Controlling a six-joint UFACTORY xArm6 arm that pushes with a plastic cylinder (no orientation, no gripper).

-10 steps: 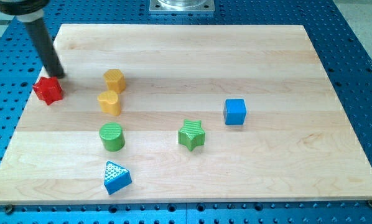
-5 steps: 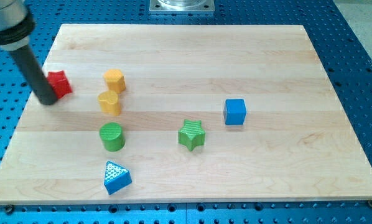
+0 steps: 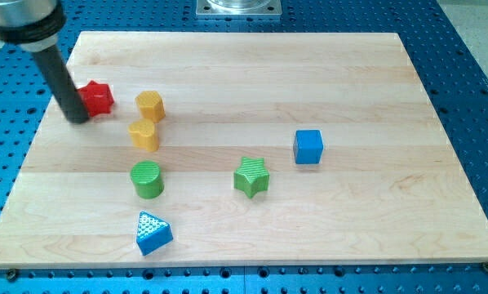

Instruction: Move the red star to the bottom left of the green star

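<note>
The red star (image 3: 97, 97) lies near the board's upper left, just left of the upper yellow block (image 3: 150, 106). My tip (image 3: 79, 118) rests on the board against the red star's lower left side. The green star (image 3: 251, 176) sits near the board's middle, far to the right and below the red star.
A second yellow block (image 3: 144, 135) lies below the first. A green cylinder (image 3: 147, 179) and a blue triangle (image 3: 153, 232) stand lower left. A blue cube (image 3: 308, 146) is up and right of the green star. The wooden board (image 3: 350, 220) ends close left of my tip.
My tip went from above the red star round to its left and pushed it up and to the right, toward the upper yellow block. The other blocks have not moved.
</note>
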